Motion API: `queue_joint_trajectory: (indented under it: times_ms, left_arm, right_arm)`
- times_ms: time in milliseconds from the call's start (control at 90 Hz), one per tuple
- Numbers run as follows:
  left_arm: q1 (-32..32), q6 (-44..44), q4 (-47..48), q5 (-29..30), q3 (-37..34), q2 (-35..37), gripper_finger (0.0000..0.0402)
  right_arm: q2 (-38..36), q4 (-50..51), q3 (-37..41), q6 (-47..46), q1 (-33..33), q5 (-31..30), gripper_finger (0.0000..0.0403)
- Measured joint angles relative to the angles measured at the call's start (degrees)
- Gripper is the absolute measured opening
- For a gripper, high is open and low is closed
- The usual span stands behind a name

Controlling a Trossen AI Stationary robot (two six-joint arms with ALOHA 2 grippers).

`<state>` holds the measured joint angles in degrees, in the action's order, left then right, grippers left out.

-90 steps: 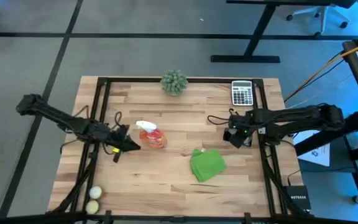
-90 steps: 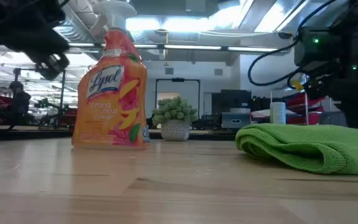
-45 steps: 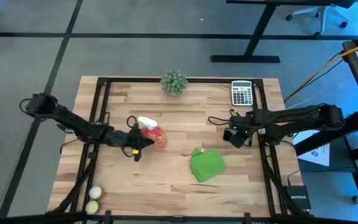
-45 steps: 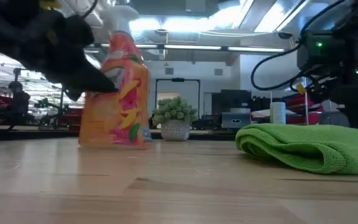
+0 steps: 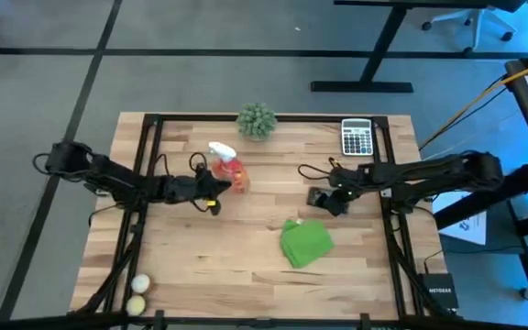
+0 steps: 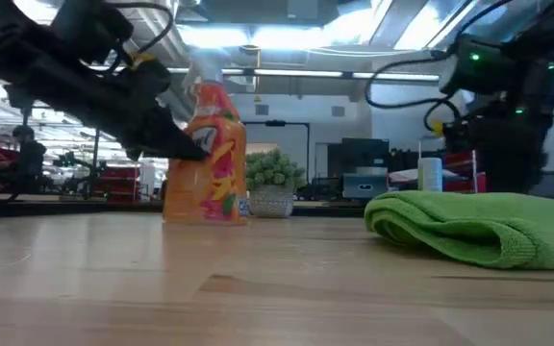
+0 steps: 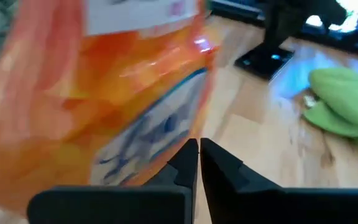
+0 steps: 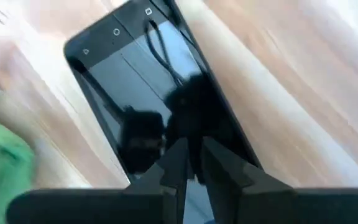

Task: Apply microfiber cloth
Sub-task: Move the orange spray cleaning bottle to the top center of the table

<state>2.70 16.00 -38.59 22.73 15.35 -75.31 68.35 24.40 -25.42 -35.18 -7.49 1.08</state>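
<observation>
While the left gripper [image 5: 216,191] presses its closed fingertips against the side of the orange spray bottle [image 5: 228,170], it grips nothing; in the left wrist view the two fingers [image 7: 185,163] sit nearly touching with the bottle just beyond them. Bottle stands on the wooden table [image 5: 246,266], near the plant ball [image 5: 257,120]. Green cloth [image 5: 305,242] lies folded on the table, toward the front right, apart from both grippers. Right gripper [image 5: 324,199] hangs low over a black phone [image 8: 154,93] lying flat on the table, its fingers [image 8: 174,165] drawn together, empty. Calculator [image 5: 357,137] at back right corner. Two pale balls [image 5: 137,295] at front left.
</observation>
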Motion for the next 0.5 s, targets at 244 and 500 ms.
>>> queue_joint_trajectory:
  times_ms: [244, 500]
  left_arm:
    - [0.35, -0.15, 0.17, -1.74, 3.36, -4.03, 0.0]
    - [1.49, 0.01, 0.18, -4.61, 9.74, -9.87, 0.0]
  right_arm:
    - [13.93, -28.81, -1.0, 4.58, -0.05, 0.03, 0.0033]
    - [12.77, -15.76, -11.99, 13.45, -0.07, 6.55, 0.0033]
